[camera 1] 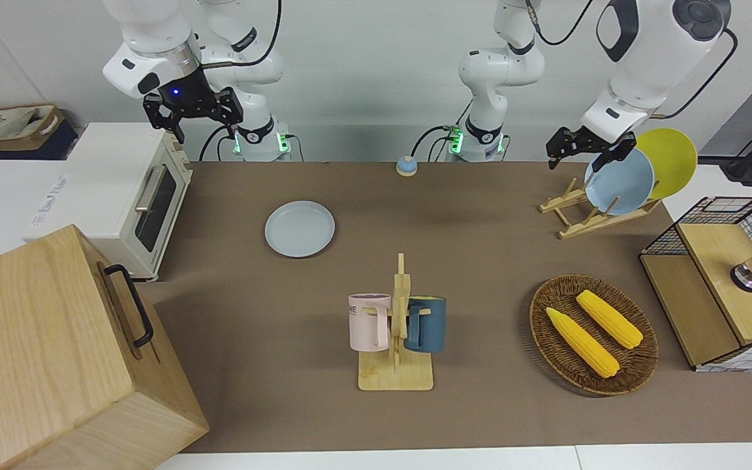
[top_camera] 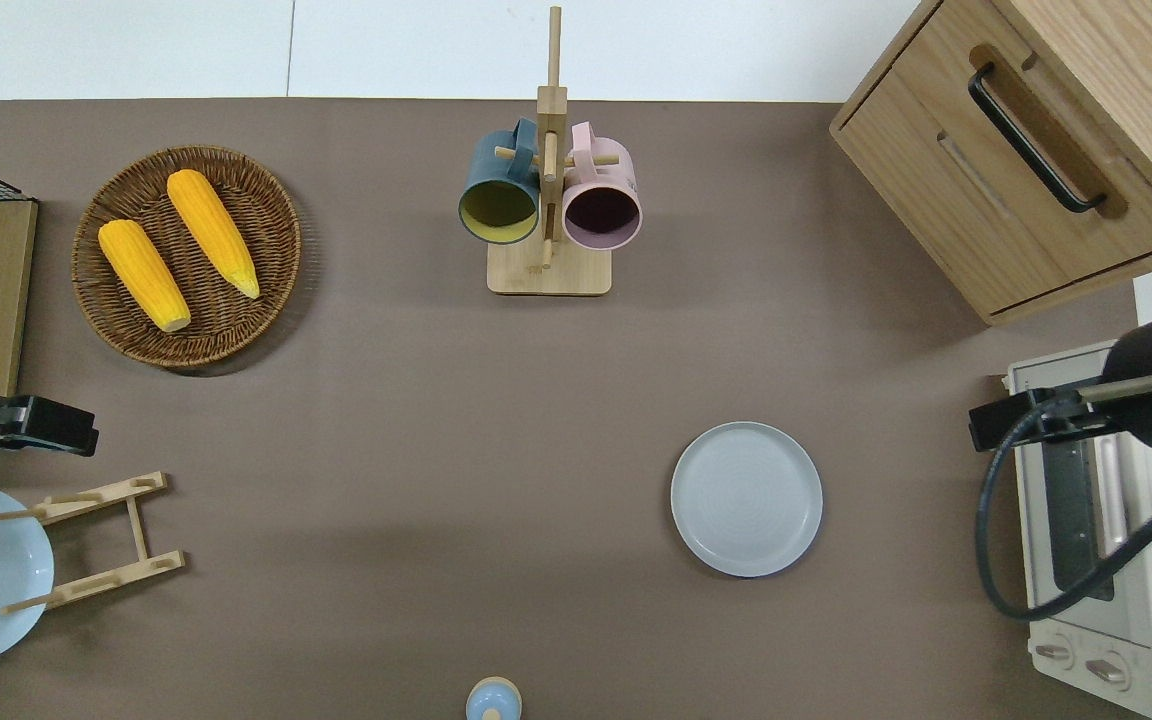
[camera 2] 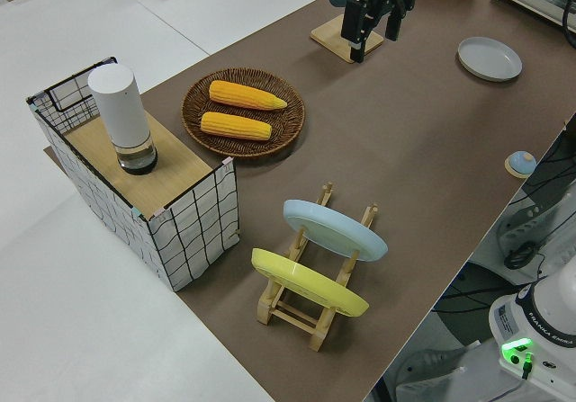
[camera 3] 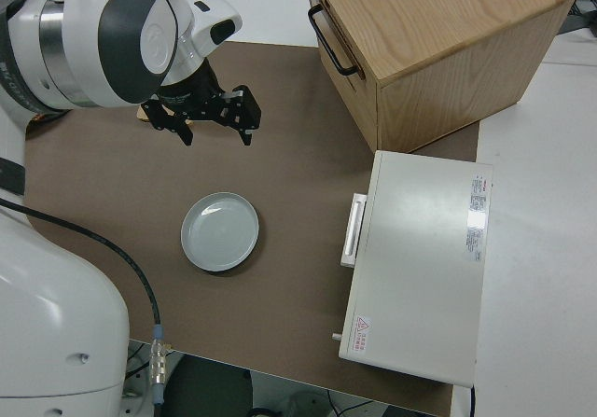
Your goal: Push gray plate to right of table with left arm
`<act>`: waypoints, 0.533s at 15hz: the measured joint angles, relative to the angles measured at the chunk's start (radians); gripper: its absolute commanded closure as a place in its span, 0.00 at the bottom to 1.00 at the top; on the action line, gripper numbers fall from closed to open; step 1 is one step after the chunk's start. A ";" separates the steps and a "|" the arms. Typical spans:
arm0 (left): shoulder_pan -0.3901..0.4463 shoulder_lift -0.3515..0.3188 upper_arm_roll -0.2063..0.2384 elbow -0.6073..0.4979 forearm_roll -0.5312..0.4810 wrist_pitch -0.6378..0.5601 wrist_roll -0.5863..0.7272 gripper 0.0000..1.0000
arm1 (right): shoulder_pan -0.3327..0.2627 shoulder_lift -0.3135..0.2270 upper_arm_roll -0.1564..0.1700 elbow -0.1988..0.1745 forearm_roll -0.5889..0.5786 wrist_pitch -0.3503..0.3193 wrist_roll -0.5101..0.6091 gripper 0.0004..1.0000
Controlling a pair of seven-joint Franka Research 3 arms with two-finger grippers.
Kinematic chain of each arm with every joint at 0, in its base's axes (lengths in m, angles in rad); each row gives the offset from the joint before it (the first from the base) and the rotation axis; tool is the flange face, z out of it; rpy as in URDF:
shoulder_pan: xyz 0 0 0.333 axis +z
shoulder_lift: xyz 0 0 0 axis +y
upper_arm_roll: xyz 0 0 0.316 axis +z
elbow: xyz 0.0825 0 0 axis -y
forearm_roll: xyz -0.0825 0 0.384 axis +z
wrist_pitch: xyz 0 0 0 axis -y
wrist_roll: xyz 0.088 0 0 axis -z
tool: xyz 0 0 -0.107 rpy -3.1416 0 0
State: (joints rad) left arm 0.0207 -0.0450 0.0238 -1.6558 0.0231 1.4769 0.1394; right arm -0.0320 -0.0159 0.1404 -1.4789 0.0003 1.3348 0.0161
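Little here shows pushing under way. Starting at the left arm's end of the desk (top_camera: 416, 420), the left gripper (camera 1: 581, 153) hangs in the air with its fingers apart and nothing between them, over the bare strip between the wicker basket (top_camera: 276, 300) and the dish rack (top_camera: 101, 545). It is well apart from the gray plate (top_camera: 746, 498). Moving along, the mug stand (top_camera: 548, 270) sits mid-desk, farther from the robots. The plate lies flat toward the right arm's end, near the toaster oven (top_camera: 1086, 520) but not touching it. Judging by that spot, either the push is already complete or a short final shove remains. The right gripper (camera 3: 217, 137) is parked, fingers spread and empty.
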 measured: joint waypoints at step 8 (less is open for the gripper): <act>-0.001 -0.014 0.015 0.006 0.001 0.025 0.029 0.01 | 0.000 0.000 0.000 0.000 0.000 0.000 0.000 0.02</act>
State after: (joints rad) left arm 0.0197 -0.0590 0.0383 -1.6495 0.0241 1.5015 0.1685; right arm -0.0320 -0.0159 0.1404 -1.4789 0.0003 1.3348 0.0161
